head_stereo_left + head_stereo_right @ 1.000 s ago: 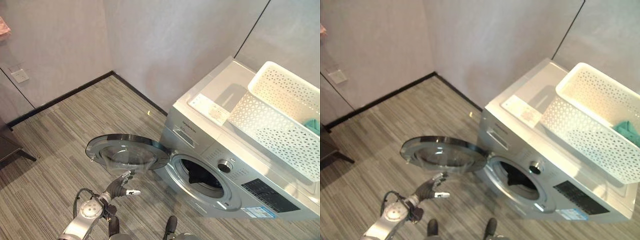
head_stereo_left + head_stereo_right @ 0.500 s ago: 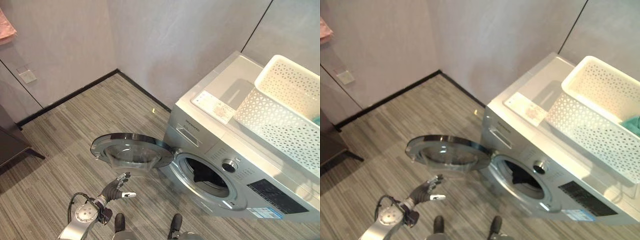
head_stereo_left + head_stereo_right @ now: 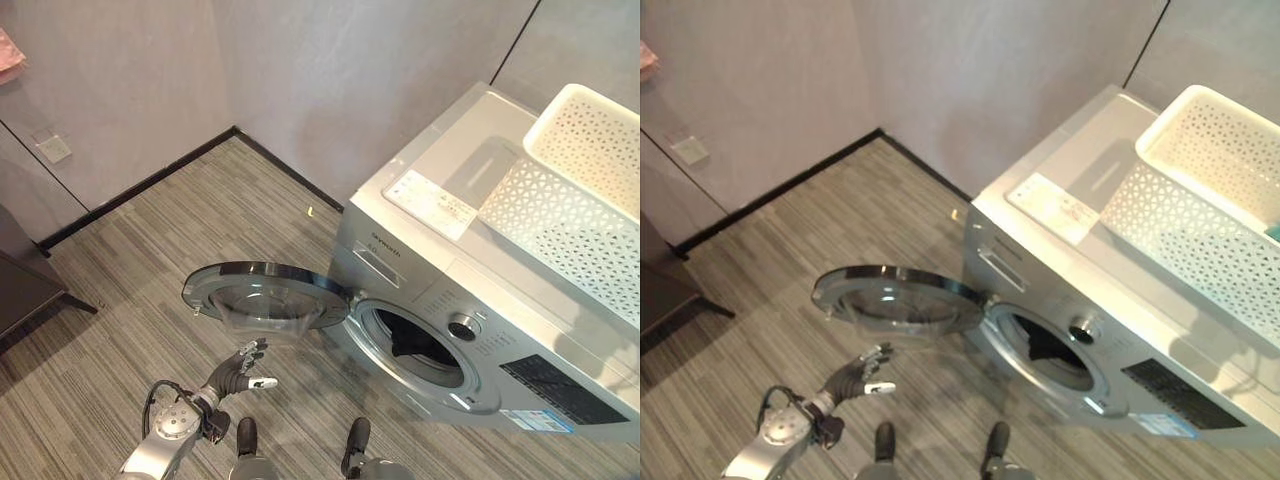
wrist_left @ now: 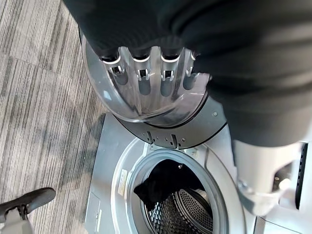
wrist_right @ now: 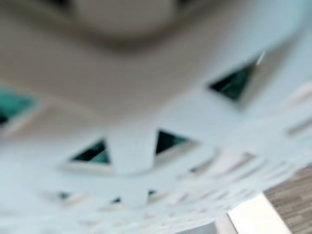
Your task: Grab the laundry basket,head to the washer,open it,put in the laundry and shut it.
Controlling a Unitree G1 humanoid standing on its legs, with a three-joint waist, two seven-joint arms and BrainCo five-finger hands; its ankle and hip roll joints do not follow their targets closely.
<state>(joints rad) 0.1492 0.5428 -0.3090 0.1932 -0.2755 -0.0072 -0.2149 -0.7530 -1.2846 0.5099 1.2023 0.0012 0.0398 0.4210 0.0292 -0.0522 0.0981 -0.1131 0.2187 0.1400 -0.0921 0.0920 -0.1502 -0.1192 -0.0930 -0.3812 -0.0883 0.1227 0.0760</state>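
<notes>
The washer (image 3: 470,300) stands at 3 o'clock, backed against the wall (image 3: 380,70) at 12. On its top, toward 2 o'clock, sits the laundry basket (image 3: 580,200), with a flat card (image 3: 432,203) just beside it toward 9. The washer door (image 3: 262,296) swings out toward 9 o'clock, upright over the floor (image 3: 150,260). A dark garment (image 4: 161,183) lies in the drum (image 4: 183,209). The left hand (image 3: 242,368) hovers at 7 o'clock, just below the door. A wall socket (image 3: 53,148) sits at 10 o'clock.
</notes>
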